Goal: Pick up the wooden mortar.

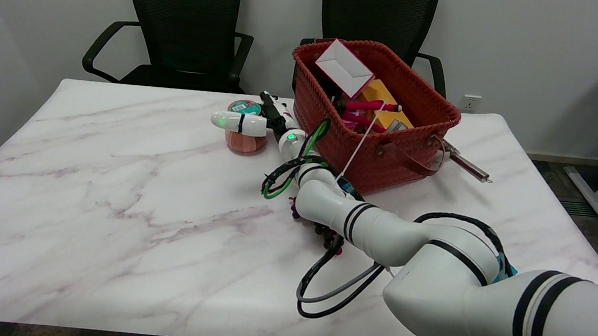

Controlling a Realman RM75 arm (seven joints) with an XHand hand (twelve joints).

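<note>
- The wooden mortar sits on the marble table, just left of the red basket.
- The right hand is right at the mortar, coming from its right side.
- One white finger lies across the mortar's front (a green light glows at its tip).
- I cannot tell if the hand really grips it; the other fingers are hidden.
- A round green lid sits on top of the mortar.
- To lift, the hand should close around the mortar's sides.
</note>
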